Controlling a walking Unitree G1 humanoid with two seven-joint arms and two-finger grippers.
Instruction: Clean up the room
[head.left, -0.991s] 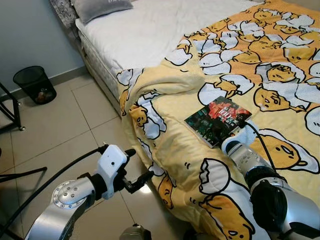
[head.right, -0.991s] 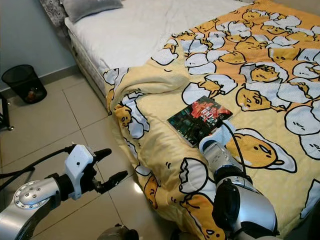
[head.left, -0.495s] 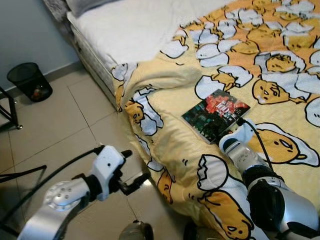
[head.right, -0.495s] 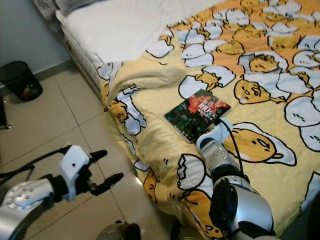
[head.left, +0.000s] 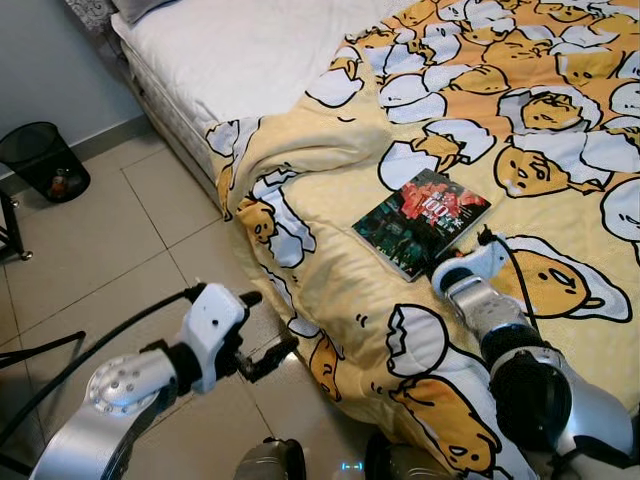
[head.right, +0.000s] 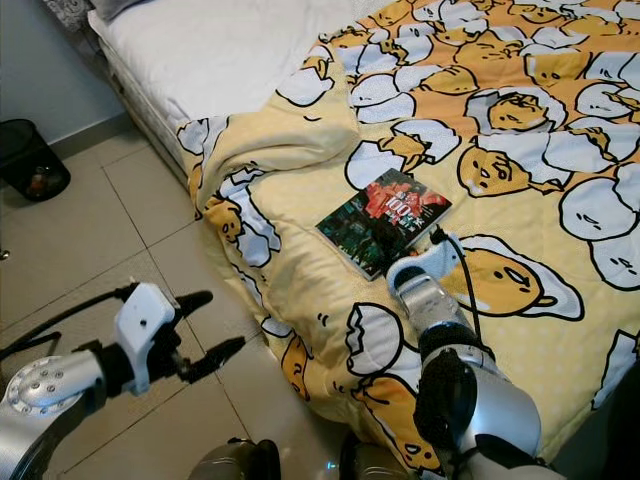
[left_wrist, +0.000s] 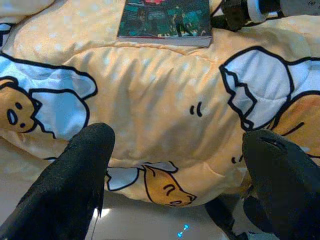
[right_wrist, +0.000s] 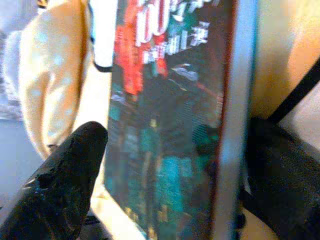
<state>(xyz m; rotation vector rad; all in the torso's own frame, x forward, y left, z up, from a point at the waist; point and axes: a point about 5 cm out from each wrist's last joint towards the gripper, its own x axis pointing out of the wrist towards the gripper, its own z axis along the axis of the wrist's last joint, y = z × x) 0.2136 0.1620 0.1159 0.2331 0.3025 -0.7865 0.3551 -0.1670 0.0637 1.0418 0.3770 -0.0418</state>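
A dark book (head.left: 421, 221) with a red and teal cover lies flat on the yellow egg-print duvet (head.left: 330, 270), near the bed's side edge. My right arm (head.left: 468, 283) reaches over the duvet to the book's near corner. In the right wrist view my right gripper (right_wrist: 175, 170) is open, one black finger (right_wrist: 65, 175) over the cover side and the other past the book's (right_wrist: 170, 125) edge. My left gripper (head.left: 270, 322) hangs open over the floor beside the bed, facing the draped duvet (left_wrist: 150, 100) with nothing between its fingers.
The duvet hangs over the bed's edge down to the tiled floor (head.left: 110, 260). The bare white sheet (head.left: 250, 50) covers the head end of the bed. A black mesh bin (head.left: 42, 160) stands by the wall, and black stand legs (head.left: 10, 230) are at the far left.
The whole picture has shifted, so the camera has moved. The book lies in the same spot on the duvet, my right wrist stays at its near corner, and the left gripper is still open.
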